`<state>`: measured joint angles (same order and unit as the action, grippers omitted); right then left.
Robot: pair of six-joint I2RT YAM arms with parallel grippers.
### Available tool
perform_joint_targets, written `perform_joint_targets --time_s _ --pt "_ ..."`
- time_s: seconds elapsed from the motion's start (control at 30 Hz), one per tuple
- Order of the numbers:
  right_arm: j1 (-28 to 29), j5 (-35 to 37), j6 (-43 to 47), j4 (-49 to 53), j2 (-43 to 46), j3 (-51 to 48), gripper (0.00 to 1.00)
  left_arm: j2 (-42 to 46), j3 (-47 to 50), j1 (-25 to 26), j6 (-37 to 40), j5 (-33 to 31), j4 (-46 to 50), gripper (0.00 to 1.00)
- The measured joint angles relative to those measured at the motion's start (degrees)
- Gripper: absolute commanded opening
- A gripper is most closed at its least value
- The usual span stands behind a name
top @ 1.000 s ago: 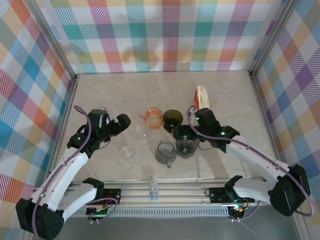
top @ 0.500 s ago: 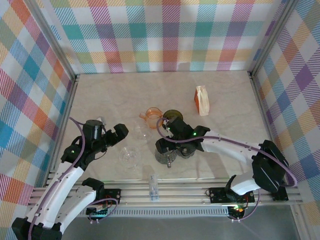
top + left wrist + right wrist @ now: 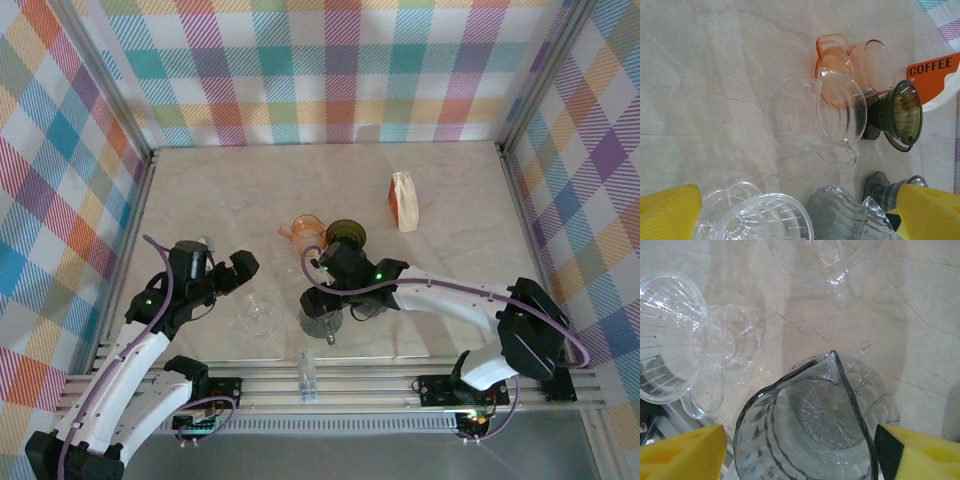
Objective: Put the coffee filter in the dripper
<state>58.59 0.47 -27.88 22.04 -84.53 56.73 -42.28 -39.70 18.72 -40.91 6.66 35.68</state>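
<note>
The pack of coffee filters (image 3: 403, 200), tan with an orange COFFEE label (image 3: 932, 75), lies at the back right, away from both grippers. A clear ribbed dripper (image 3: 259, 313) (image 3: 670, 335) stands front centre-left, just below my open left gripper (image 3: 225, 272) (image 3: 795, 220). A dark olive dripper (image 3: 345, 236) (image 3: 902, 115) stands behind the right arm. My right gripper (image 3: 322, 300) (image 3: 800, 455) straddles a smoky grey glass pitcher (image 3: 322, 320) (image 3: 810, 425). Its yellow pads stand either side of the rim, open, with a small gap on the left.
An orange glass cup (image 3: 305, 232) (image 3: 860, 60) and a clear glass server (image 3: 283, 262) (image 3: 815, 112) stand mid-table. Another dark vessel (image 3: 372, 295) sits under the right arm. A small clear piece (image 3: 306, 375) rests on the front rail. Plaid walls enclose the table.
My right arm swung left from near the filter pack to over the grey pitcher, and its jaws have narrowed. The left gripper drew back slightly toward the clear dripper.
</note>
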Motion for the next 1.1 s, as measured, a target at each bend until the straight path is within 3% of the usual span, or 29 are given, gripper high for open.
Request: perform_joint_targets --time_s 0.27,0.43,0.73,1.1 --pt "-1.2 8.5 -3.6 4.1 7.3 -0.7 0.69 0.0 0.2 0.0 -0.2 0.2 0.2 1.00" --pt "-8.5 12.5 -6.0 10.7 15.4 -3.2 0.66 0.0 0.2 0.0 -0.2 0.1 0.2 1.00" --pt "-19.6 10.9 -7.5 16.6 16.9 -9.9 0.59 0.0 0.3 0.0 -0.2 -0.3 0.2 1.00" --pt "-21.8 8.0 -9.1 15.1 14.2 -11.4 0.37 0.0 1.0 0.0 -0.2 -0.3 0.4 1.00"
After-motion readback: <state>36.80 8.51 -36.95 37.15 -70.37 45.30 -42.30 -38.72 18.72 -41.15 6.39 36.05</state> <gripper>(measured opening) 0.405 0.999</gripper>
